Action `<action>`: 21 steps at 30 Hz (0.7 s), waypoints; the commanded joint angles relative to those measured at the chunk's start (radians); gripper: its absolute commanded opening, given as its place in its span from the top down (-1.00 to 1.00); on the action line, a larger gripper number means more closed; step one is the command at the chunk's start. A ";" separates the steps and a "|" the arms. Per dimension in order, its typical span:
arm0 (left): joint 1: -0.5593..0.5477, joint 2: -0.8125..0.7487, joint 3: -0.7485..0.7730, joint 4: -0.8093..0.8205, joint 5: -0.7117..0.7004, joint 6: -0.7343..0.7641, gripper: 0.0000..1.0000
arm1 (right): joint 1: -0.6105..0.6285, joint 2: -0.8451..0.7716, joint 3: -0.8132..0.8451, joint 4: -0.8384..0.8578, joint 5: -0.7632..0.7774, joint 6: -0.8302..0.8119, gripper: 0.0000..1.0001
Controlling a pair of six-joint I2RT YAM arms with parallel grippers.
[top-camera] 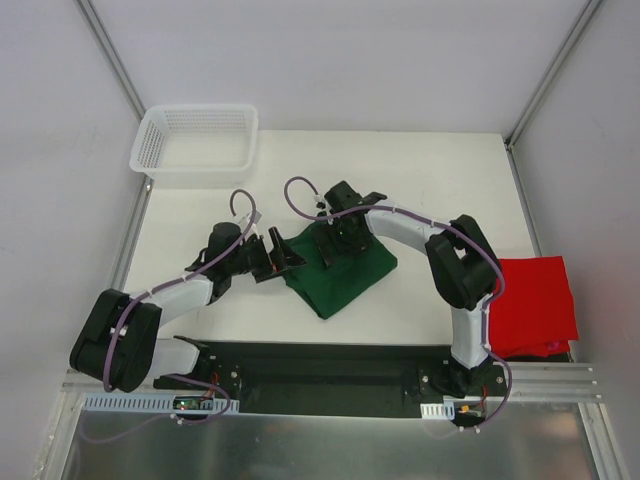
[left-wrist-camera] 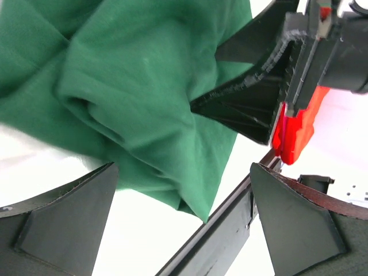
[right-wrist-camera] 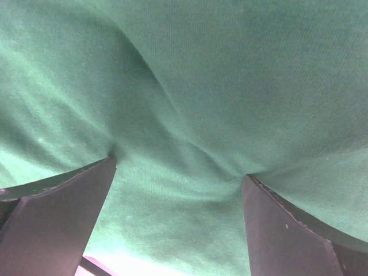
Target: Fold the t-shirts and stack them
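Jaws on both arms stand wide apart and grip nothing. We see the right gripper (top-camera: 336, 240) pressing its fingertips (right-wrist-camera: 69, 213) into the green shirt (top-camera: 345, 278), which lies crumpled at centre frame. The left gripper (top-camera: 276, 256) sits at that shirt's left edge. The red shirt (top-camera: 535, 305) lies flat at the right edge. Both shirts lie outside the basket (top-camera: 195, 172), upper left.

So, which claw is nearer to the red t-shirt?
The right. The right claw is over the green t-shirt, left of the red t-shirt; the left claw is further left, at the green one's edge.
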 commanded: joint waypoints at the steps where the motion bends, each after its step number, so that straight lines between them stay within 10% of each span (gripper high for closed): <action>1: -0.001 -0.081 0.016 -0.108 -0.052 0.057 -0.98 | 0.017 0.048 0.013 0.011 -0.050 0.001 -0.93; 21: -0.001 0.066 0.065 -0.044 -0.026 0.080 -0.98 | 0.024 0.054 0.016 -0.004 -0.037 -0.008 -0.93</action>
